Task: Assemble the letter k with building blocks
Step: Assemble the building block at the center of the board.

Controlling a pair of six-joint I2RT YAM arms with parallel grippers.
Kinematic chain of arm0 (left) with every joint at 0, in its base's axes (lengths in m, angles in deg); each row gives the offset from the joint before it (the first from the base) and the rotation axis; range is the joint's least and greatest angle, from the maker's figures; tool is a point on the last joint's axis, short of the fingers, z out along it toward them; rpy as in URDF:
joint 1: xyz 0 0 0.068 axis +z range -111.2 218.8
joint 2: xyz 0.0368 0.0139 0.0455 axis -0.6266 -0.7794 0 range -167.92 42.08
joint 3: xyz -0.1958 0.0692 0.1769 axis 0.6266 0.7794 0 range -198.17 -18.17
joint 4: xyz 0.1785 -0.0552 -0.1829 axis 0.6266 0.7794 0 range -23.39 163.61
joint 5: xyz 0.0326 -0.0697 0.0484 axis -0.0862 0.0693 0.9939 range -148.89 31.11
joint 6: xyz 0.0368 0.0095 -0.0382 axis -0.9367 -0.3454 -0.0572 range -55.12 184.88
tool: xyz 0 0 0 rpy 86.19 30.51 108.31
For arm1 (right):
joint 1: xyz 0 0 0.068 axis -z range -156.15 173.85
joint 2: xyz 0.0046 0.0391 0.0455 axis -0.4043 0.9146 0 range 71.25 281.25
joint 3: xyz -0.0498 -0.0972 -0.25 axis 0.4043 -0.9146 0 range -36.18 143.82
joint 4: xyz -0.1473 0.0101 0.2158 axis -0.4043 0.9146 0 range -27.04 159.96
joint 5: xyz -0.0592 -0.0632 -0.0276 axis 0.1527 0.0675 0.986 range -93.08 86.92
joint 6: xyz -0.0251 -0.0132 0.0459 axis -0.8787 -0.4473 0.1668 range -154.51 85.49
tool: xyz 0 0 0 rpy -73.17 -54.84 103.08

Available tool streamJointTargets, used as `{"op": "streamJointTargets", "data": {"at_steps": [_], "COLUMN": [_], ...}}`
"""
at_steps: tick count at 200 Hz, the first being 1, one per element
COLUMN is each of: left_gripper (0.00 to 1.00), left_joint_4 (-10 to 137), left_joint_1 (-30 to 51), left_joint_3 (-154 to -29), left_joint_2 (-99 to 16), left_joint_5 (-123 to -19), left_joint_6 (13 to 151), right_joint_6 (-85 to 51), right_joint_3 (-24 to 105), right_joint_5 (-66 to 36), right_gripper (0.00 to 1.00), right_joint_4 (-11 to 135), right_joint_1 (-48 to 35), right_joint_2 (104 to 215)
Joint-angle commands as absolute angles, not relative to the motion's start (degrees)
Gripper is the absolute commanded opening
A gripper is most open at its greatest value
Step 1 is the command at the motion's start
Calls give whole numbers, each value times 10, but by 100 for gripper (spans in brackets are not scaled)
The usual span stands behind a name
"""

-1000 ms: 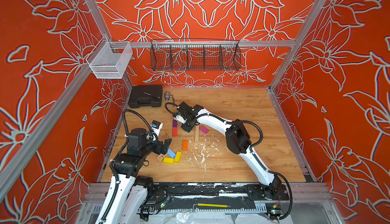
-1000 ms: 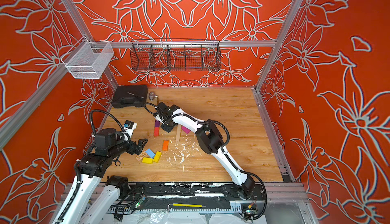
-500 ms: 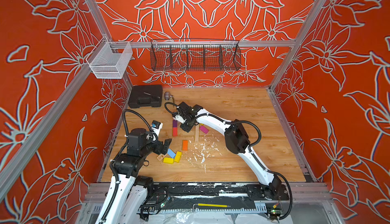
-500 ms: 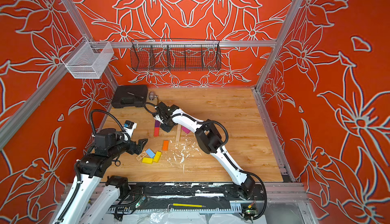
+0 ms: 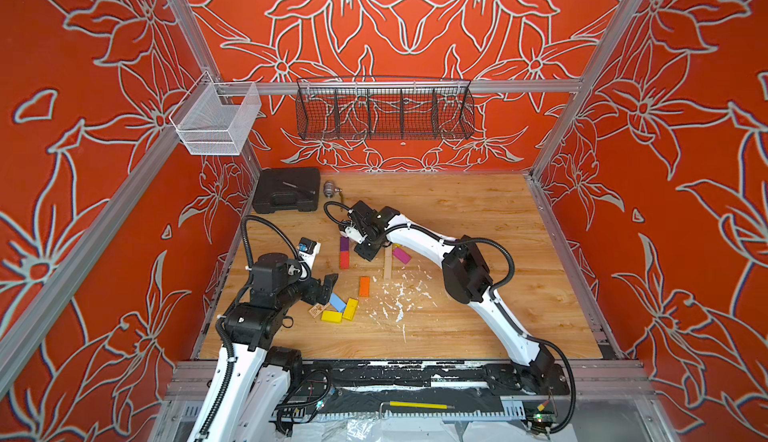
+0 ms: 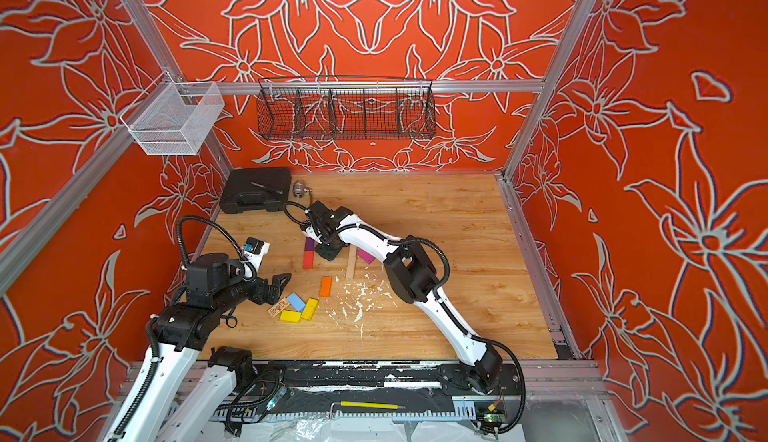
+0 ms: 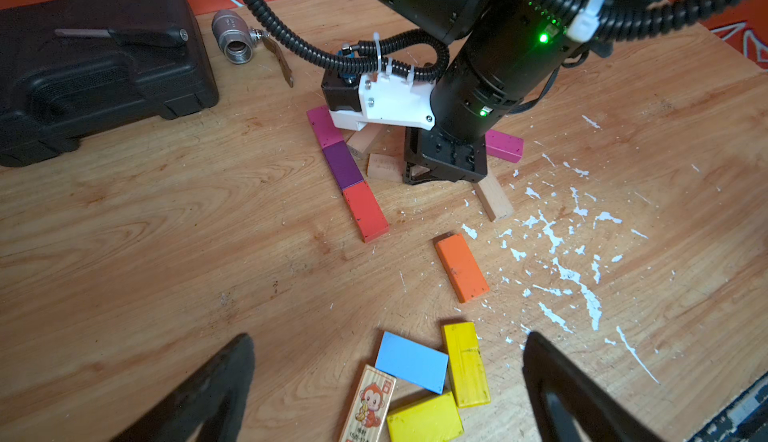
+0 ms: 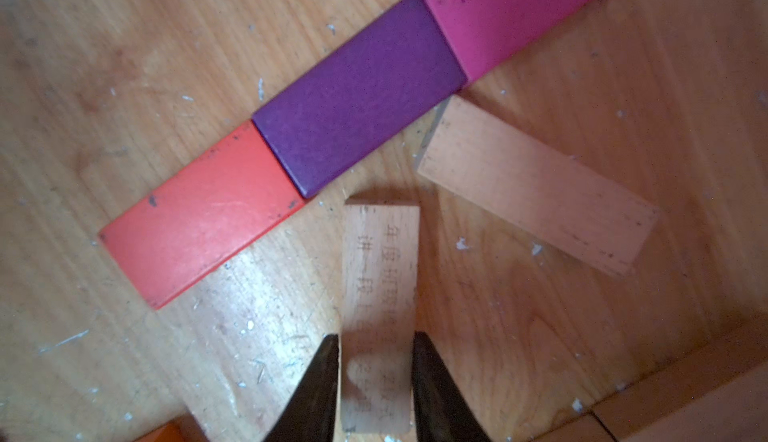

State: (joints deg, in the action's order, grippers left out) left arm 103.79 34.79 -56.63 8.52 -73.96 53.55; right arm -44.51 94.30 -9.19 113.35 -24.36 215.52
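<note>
Orange flowered walls [image 5: 415, 24] are enclosing a wooden table [image 5: 478, 211]. On the left, the left gripper [image 5: 327, 289] is hovering with its fingers [image 7: 216, 381] spread wide and empty, just short of a loose cluster: a printed block [image 7: 370, 406], a light blue block [image 7: 411, 361] and two yellow blocks [image 7: 465, 361] lying flat and touching. Farther back, a magenta block [image 7: 322, 126], a purple block [image 7: 343, 165] and a red block [image 7: 365, 211] are lying end to end as the letter's stem. Beside the purple one, the right gripper [image 8: 374, 344] is pinching an engraved plain block [image 8: 380, 261] across its width near one end, fingers [image 8: 316, 381] closed on its long edges. A second plain block [image 8: 536, 186] is lying slanted, one corner nearly meeting the stem. These planks are looking light, stiff and smooth (likely to skate if nudged), so gripping the long edges nearer the middle seems safest against pivoting.
</note>
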Motion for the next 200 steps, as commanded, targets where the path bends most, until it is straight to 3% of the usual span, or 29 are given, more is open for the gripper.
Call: {"op": "streamJointTargets", "data": {"at_steps": [1, 200], "left_gripper": [98, 100], "left_joint_4": [1034, 1034], "left_joint_1": [353, 353], "left_joint_3": [-569, -569], "left_joint_2": [88, 85], "left_joint_5": [-737, -738], "left_joint_6": [529, 529], "right_joint_6": [-443, -432], "right_joint_3": [956, 958], "right_joint_5": [-99, -105], "right_gripper": [31, 31], "right_joint_4": [1135, 1125], "right_joint_1": [-243, -241], "right_joint_2": [2164, 2172]}}
